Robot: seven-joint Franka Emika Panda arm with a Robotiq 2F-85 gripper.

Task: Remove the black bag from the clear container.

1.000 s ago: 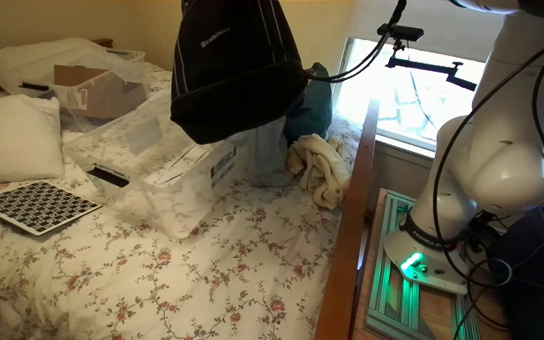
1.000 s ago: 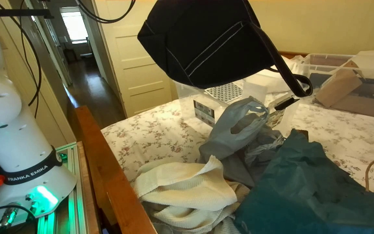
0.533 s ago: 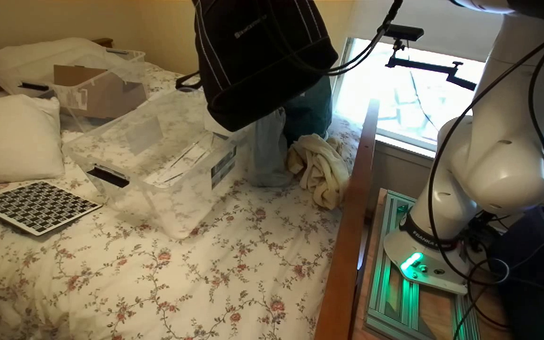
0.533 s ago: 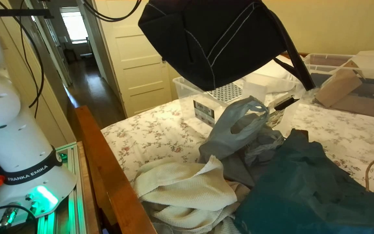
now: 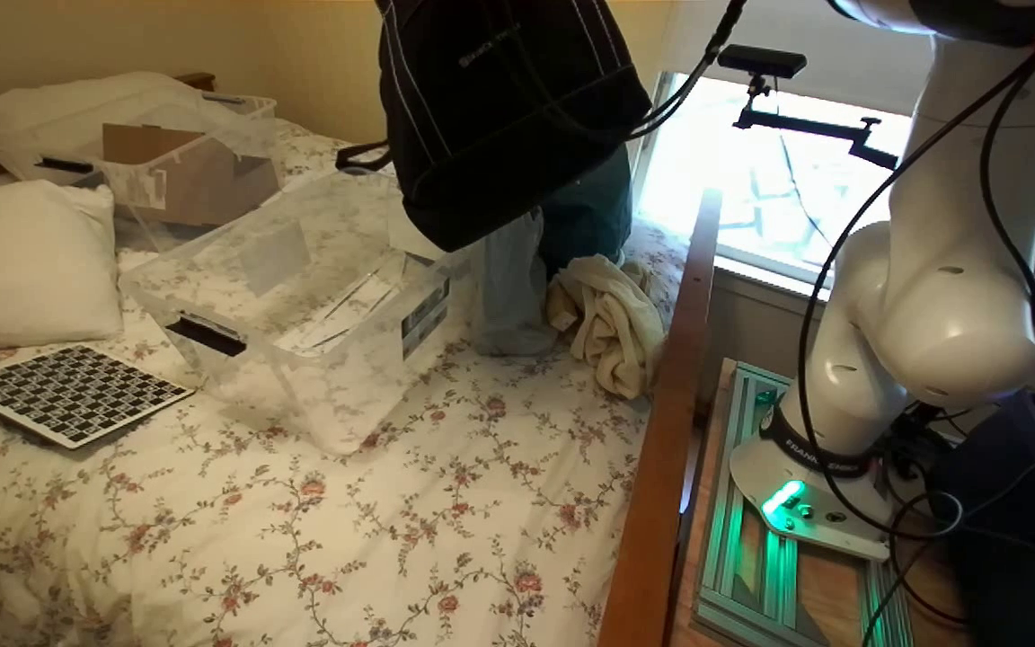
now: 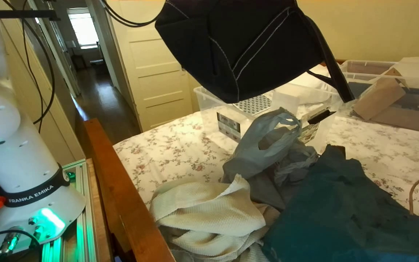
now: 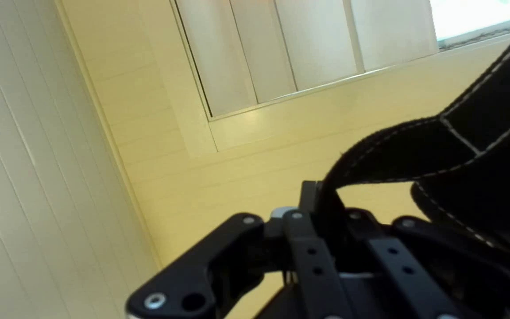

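Observation:
The black bag (image 5: 517,126) hangs tilted in the air, its top cut off by the frame edge. It also hangs in an exterior view (image 6: 246,51), with a loose strap dangling. In the wrist view my gripper (image 7: 319,197) is shut on a handle of the black bag (image 7: 498,146), which partly hides the fingertips. The gripper is out of frame in both exterior views. The clear container (image 5: 338,386) stands on the bed below the bag, with flat white pieces inside. The container also shows in an exterior view (image 6: 207,105), partly behind the bag and a grey plastic bag.
A grey plastic bag (image 6: 260,145), cream cloth (image 6: 209,211) and teal cloth (image 6: 347,218) lie near the wooden bed rail (image 5: 670,431). A checkered board (image 5: 73,395) and white pillow (image 5: 28,265) lie beside the container. Another bin holds a cardboard box (image 5: 203,184).
The black bag has swung right in both exterior views, mostly in the first half second, uncovering more of the container. The arm and its cable have shifted slightly.

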